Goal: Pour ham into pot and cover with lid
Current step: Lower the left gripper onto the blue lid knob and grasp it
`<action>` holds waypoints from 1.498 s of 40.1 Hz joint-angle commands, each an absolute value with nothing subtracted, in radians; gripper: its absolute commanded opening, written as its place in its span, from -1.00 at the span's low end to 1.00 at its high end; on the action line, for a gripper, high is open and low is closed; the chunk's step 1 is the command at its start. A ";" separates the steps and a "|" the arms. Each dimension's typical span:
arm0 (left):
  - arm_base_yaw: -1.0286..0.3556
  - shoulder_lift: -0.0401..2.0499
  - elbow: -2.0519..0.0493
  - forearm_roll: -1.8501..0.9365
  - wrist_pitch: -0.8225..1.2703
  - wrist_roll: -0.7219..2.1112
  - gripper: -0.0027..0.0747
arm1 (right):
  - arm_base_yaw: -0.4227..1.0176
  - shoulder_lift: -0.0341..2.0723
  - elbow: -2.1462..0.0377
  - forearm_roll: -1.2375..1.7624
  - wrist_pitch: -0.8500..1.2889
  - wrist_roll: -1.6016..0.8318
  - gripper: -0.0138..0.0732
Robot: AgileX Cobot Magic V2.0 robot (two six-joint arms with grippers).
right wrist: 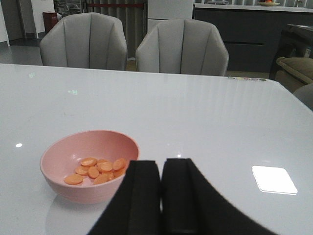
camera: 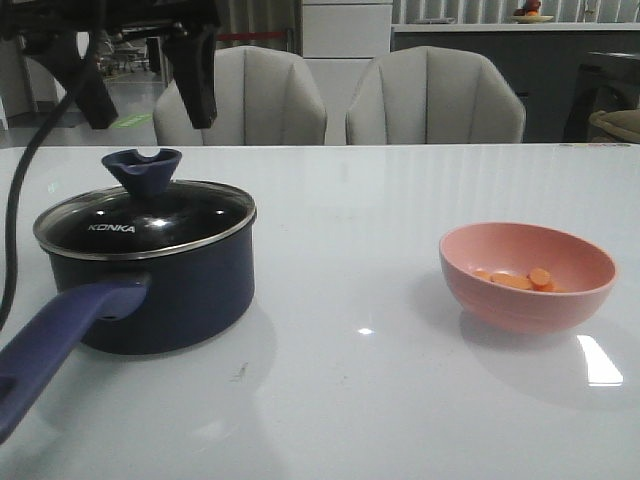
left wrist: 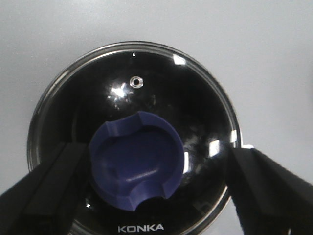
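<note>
The dark navy pot stands at the table's left, its purple-blue handle pointing to the near left. The glass lid with the blue knob sits on it; in the left wrist view the lid and knob fill the frame. My left gripper hangs open above the knob, its fingers wide on either side, touching nothing. The ham lies in a pink bowl at the right. My right gripper is shut and empty, just beside the bowl with the ham.
Two grey chairs stand behind the table's far edge. The white table stretches bare between pot and bowl. A black cable hangs down left of the pot.
</note>
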State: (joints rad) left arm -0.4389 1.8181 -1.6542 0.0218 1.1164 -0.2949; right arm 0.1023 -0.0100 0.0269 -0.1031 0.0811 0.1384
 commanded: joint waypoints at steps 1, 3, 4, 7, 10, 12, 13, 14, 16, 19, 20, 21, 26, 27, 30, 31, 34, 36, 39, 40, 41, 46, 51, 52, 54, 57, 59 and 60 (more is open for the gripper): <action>-0.445 1.818 -1.737 0.048 1.161 -0.327 0.53 | 0.096 -0.031 0.022 -0.119 0.000 0.138 -0.32; -0.445 1.828 -1.750 0.048 1.165 -0.327 0.53 | 0.096 -0.031 0.022 -0.119 0.000 0.138 -0.32; -0.445 1.829 -1.755 0.048 1.165 -0.329 0.53 | 0.096 -0.031 0.022 -0.119 0.000 0.138 -0.32; -0.445 1.835 -1.760 0.053 1.165 -0.346 0.53 | 0.096 -0.031 0.022 -0.119 0.000 0.138 -0.32; -0.445 1.835 -1.760 0.070 1.165 -0.375 0.53 | 0.096 -0.031 0.022 -0.119 0.000 0.138 -0.32; -0.445 1.835 -1.760 0.083 1.167 -0.382 0.53 | 0.096 -0.031 0.022 -0.119 0.000 0.138 -0.32; -0.445 1.835 -1.760 0.083 1.169 -0.388 0.53 | 0.096 -0.031 0.022 -0.119 0.000 0.138 -0.32; -0.445 1.835 -1.760 0.083 1.172 -0.388 0.53 | 0.096 -0.031 0.022 -0.119 0.000 0.138 -0.32; -0.445 1.835 -1.760 0.083 1.173 -0.388 0.53 | 0.096 -0.031 0.022 -0.119 0.000 0.138 -0.32; -0.445 1.836 -1.760 0.076 1.173 -0.396 0.53 | 0.096 -0.031 0.022 -0.119 0.000 0.138 -0.32; -0.445 1.838 -1.760 0.071 1.173 -0.396 0.53 | 0.096 -0.031 0.022 -0.119 0.000 0.138 -0.32; -0.445 1.840 -1.760 0.071 1.173 -0.396 0.53 | 0.096 -0.031 0.022 -0.119 0.000 0.138 -0.32; -0.445 1.861 -1.760 0.069 1.196 -0.397 0.53 | 0.096 -0.031 0.022 -0.119 0.000 0.138 -0.32; -0.445 1.871 -1.760 0.069 1.203 -0.397 0.53 | 0.096 -0.031 0.022 -0.119 0.000 0.138 -0.32; -0.445 1.888 -1.760 0.055 1.214 -0.397 0.53 | 0.096 -0.031 0.022 -0.119 0.000 0.138 -0.32; -0.445 1.894 -1.760 0.050 1.214 -0.397 0.53 | 0.096 -0.031 0.022 -0.119 0.000 0.138 -0.32; -0.445 1.899 -1.760 0.042 1.205 -0.399 0.53 | 0.096 -0.031 0.022 -0.119 0.000 0.138 -0.32; -0.445 1.899 -1.760 0.037 1.198 -0.399 0.53 | 0.096 -0.031 0.022 -0.119 0.000 0.138 -0.32; -0.445 1.899 -1.760 0.037 1.195 -0.408 0.53 | 0.096 -0.031 0.022 -0.119 0.000 0.138 -0.32; -0.445 1.899 -1.760 0.035 1.195 -0.408 0.53 | 0.096 -0.031 0.022 -0.119 0.000 0.138 -0.32; -0.445 1.901 -1.760 0.035 1.195 -0.408 0.52 | 0.096 -0.031 0.022 -0.119 0.000 0.138 -0.32; -0.445 1.909 -1.760 0.026 1.204 -0.408 0.34 | 0.096 -0.031 0.022 -0.119 0.000 0.138 -0.32; -0.445 1.909 -1.761 0.018 1.204 -0.408 0.00 | 0.096 -0.031 0.022 -0.119 0.000 0.138 -0.32; -0.445 1.909 -1.761 0.018 1.204 -0.408 -0.09 | 0.096 -0.031 0.022 -0.119 0.000 0.138 -0.32; -0.445 1.909 -1.766 0.018 1.206 -0.408 -0.21 | 0.096 -0.031 0.022 -0.119 0.000 0.138 -0.32; -0.445 1.909 -1.772 0.018 1.206 -0.408 -0.35 | 0.096 -0.031 0.022 -0.119 0.000 0.138 -0.32; -0.445 1.909 -1.781 0.015 1.208 -0.408 -0.38 | 0.096 -0.031 0.022 -0.119 0.000 0.138 -0.32; -0.445 1.909 -1.782 0.014 1.211 -0.408 -0.40 | 0.096 -0.031 0.022 -0.119 0.000 0.138 -0.32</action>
